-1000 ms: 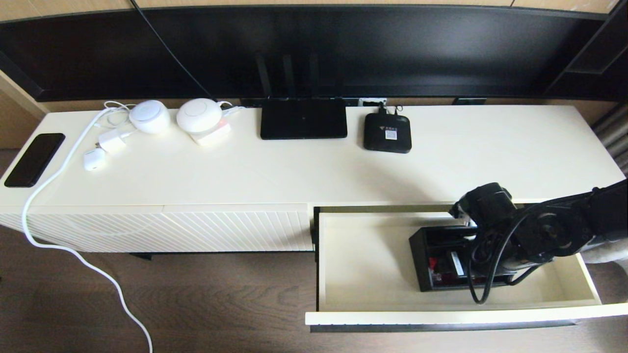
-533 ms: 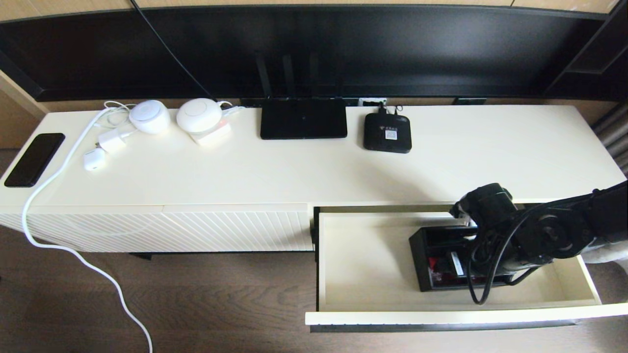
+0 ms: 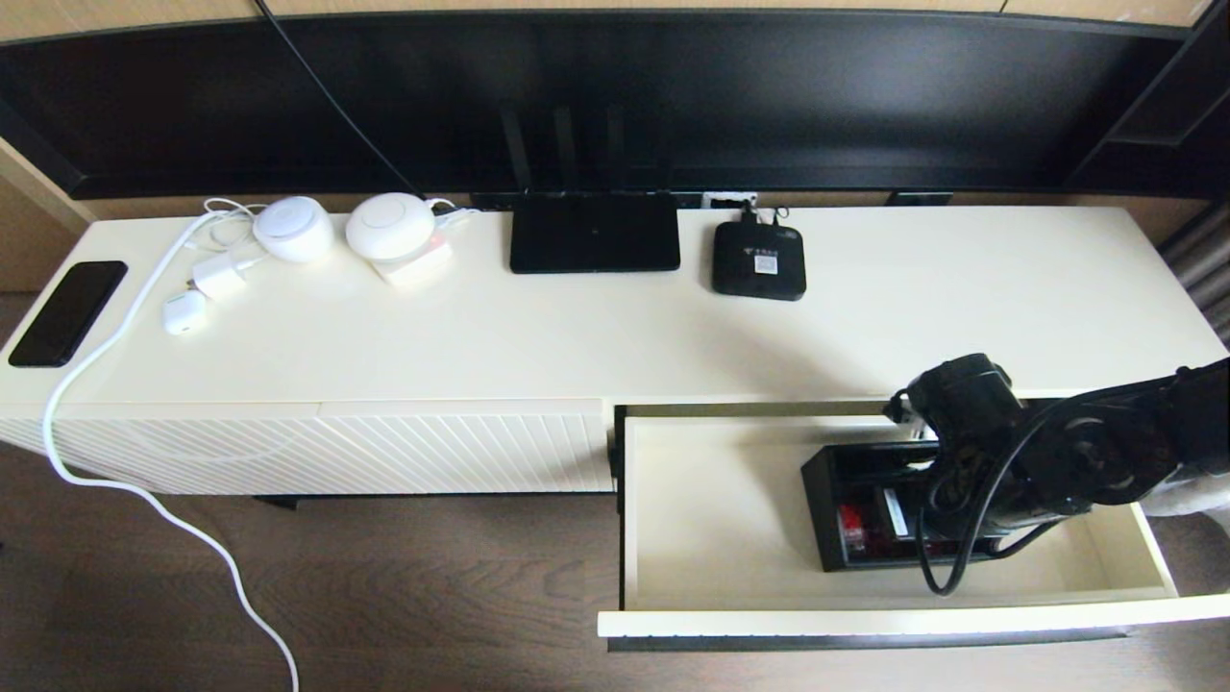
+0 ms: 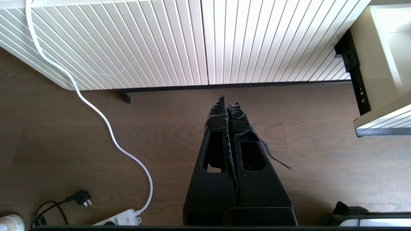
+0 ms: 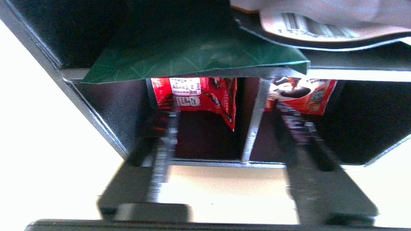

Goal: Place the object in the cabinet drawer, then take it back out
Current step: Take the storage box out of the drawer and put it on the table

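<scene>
**A:** Where is your right tool (image 5: 224,150) just now?

**B:** Down inside the open cabinet drawer (image 3: 711,538), right over the black organiser box (image 3: 846,500). In the right wrist view your two fingers (image 5: 163,134) stand spread, one reaching into each square compartment, with the box's middle divider between them. They are blurred there, so you cannot tell whether either one touches a wall. Nothing is clamped between them.

**A:** And the box itself?

**B:** It lies on the drawer's cream floor, toward the drawer's right half, and the right arm covers its right side in the head view. Red packets (image 5: 199,96) show in both square compartments, and a green packet (image 5: 192,61) lies in the long one.

**A:** What about your left tool (image 4: 228,102)?

**B:** It hangs parked over the brown wooden floor (image 4: 160,134) in front of the closed ribbed panel (image 4: 160,41), with its fingers pressed together and nothing in them. A white cable (image 4: 106,122) runs across the floor beside it.

**A:** What is on the counter (image 3: 577,336) above the drawer?

**B:** At the back, a flat black router (image 3: 594,233) with its antennas up, and just to its right a small black rounded-square device (image 3: 758,260). Toward the left end stand two round white units (image 3: 293,228), a white charger (image 3: 219,277) and a dark phone (image 3: 67,312) lying flat at the edge.
</scene>
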